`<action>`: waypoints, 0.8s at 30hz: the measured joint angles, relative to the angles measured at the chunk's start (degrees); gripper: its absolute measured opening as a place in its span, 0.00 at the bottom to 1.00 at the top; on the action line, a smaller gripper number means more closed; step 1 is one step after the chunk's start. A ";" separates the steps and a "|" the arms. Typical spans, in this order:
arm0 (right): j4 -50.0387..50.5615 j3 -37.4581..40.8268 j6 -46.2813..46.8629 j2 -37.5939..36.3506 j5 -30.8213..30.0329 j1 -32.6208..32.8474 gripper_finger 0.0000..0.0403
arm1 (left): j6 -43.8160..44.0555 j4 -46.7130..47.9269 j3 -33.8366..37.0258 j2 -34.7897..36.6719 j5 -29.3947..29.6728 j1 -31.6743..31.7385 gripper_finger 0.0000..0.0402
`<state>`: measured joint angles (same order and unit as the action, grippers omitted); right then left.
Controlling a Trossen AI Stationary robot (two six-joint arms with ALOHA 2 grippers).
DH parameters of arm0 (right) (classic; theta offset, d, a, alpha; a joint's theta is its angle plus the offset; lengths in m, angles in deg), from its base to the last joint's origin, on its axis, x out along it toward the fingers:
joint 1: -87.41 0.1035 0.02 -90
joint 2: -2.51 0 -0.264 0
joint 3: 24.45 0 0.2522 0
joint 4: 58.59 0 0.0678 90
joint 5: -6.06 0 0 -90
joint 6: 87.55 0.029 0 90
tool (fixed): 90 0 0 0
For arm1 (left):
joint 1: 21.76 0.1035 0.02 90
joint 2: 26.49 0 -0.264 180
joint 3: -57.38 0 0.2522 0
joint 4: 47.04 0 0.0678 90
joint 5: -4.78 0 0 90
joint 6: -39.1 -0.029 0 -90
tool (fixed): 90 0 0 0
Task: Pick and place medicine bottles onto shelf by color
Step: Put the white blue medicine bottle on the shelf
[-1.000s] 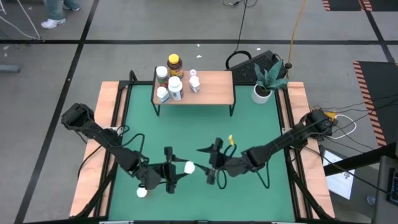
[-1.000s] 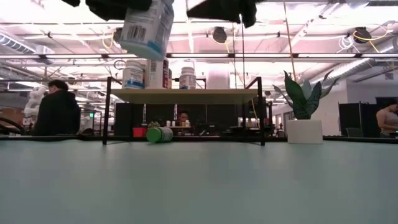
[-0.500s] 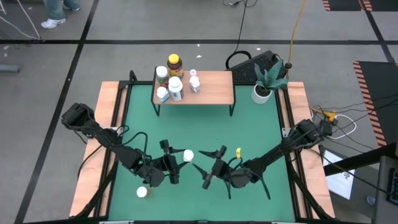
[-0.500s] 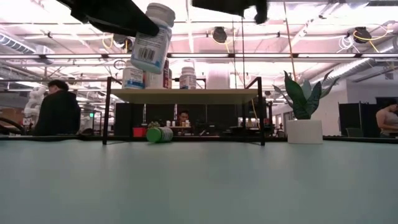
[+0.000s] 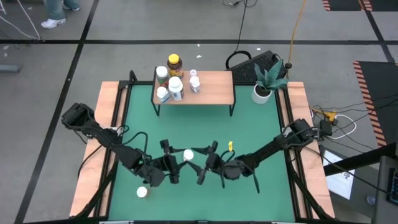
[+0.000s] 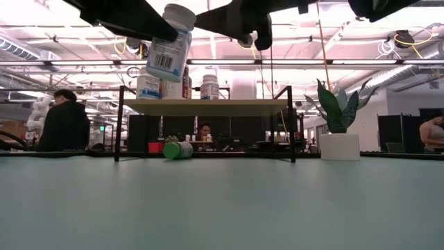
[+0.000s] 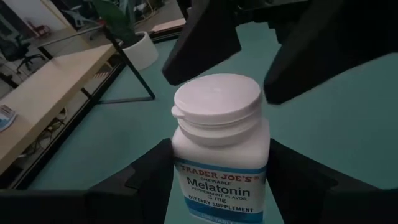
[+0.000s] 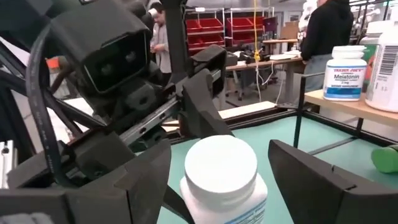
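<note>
White-capped and blue-labelled, the melatonin bottle [image 7: 219, 155] sits clamped between the two dark fingers [image 7: 149, 177] of the left gripper [image 5: 176, 163], lifted clear of the green table [image 5: 249, 134] over its near half; in the low view the same bottle [image 6: 170, 43] hangs tilted, cap uppermost, well above the surface. The right gripper [image 5: 202, 165] faces it from the other side, its jaws spread apart with one finger [image 8: 134, 180] on either side of the bottle's cap [image 8: 221, 163], close around it but not visibly pressing on it. At the far end of the table stands the shelf [image 5: 211, 87], a light wood top on thin black legs, carrying a cluster of medicine bottles at its left end, among them an amber bottle with a yellow lid [image 5: 175, 64] and several white ones [image 5: 175, 87]. A green bottle [image 6: 178, 150] lies on its side on the table under the shelf. One more white bottle [image 5: 142, 192] rests on the table near the left arm, close to the front edge. A potted plant [image 5: 263, 82] in a white pot stands just beside the shelf's right end.
</note>
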<state>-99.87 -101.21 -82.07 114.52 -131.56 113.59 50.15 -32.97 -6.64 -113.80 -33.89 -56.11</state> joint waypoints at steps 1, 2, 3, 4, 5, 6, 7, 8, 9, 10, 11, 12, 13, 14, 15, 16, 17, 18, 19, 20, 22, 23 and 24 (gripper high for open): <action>0.37 0.00 -0.03 0.00 0.02 -0.18 0.65 | 0.00 -0.03 0.00 0.00 0.01 0.17 0.57; 1.14 0.00 0.06 0.07 0.25 -0.37 0.65 | 0.00 -0.03 0.00 0.00 0.02 0.30 0.57; 1.52 -0.02 0.48 0.38 1.10 -0.70 0.65 | 0.00 -0.03 0.00 0.00 0.07 0.32 0.57; 1.73 -0.02 0.98 0.75 1.83 -1.05 0.65 | 0.00 -0.03 0.00 0.00 0.14 0.38 0.57; 1.83 0.00 1.14 1.22 2.61 -1.33 0.65 | 0.02 -0.03 0.00 0.00 0.18 0.44 0.57; 1.75 0.00 1.25 1.46 3.41 -1.70 0.65 | 0.04 0.30 0.00 0.00 0.17 0.54 0.57; 1.78 0.00 1.37 1.57 4.21 -1.94 0.65 | 0.04 0.42 0.00 -0.07 0.16 0.54 0.57; 1.72 0.00 1.40 1.57 4.38 -2.17 0.65 | 0.09 0.25 0.00 -0.09 0.15 0.55 0.57; 1.72 0.00 1.33 1.57 4.32 -2.23 0.64 | 0.12 0.25 0.00 -0.08 0.17 0.60 0.57; 1.74 0.00 1.14 1.57 4.23 -2.26 0.63 | 0.09 0.26 0.00 -0.07 0.17 0.59 0.57; 1.76 0.00 0.91 1.57 4.19 -2.26 0.61 | 0.01 0.38 0.00 -0.07 0.15 0.57 0.57; 1.64 0.00 0.52 1.61 4.14 -2.26 0.58 | -0.02 0.47 0.00 -0.07 0.13 0.57 0.57; 1.38 0.00 -0.04 1.62 4.22 -2.25 0.55 | 0.00 0.47 0.00 -0.07 0.15 0.53 0.57; 1.32 0.00 -0.40 1.62 4.25 -2.24 0.52 | 0.02 0.49 0.00 -0.07 0.13 0.53 0.57; 1.34 0.00 -0.53 1.62 4.23 -2.24 0.49 | 0.02 0.55 0.00 -0.07 0.10 0.55 0.57; 1.53 0.00 -0.55 1.62 4.19 -2.24 0.45 | 0.02 0.78 0.00 -0.07 -0.03 0.57 0.57; 1.77 0.00 -0.54 1.62 4.30 -2.24 0.42 | 0.02 0.98 0.00 -0.07 -0.13 0.58 0.57; 2.01 0.00 -0.52 1.62 4.38 -2.24 0.40 | 0.01 1.08 0.00 -0.07 -0.47 0.60 0.57; 2.16 0.00 -0.43 1.62 4.29 -2.24 0.40 | -0.03 1.06 0.00 -0.07 -1.24 0.62 0.57; 2.22 0.00 -0.33 1.62 4.15 -2.20 0.40 | -0.07 1.04 0.00 -0.07 -1.97 0.67 0.57; 2.26 0.00 -0.57 1.62 4.64 -2.18 0.40 | 0.10 0.97 0.00 -0.07 -2.42 0.62 0.57; 2.26 0.00 -0.85 1.62 5.17 -2.14 0.40 | 0.47 0.99 0.00 -0.04 -2.62 0.60 0.58; 2.27 0.00 -1.32 1.62 5.86 -2.13 0.40 | 0.93 1.01 0.00 -0.03 -2.80 0.60 0.60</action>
<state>-97.60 -101.21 -83.39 116.13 -125.71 111.46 51.08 -31.96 -6.64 -113.83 -36.69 -55.52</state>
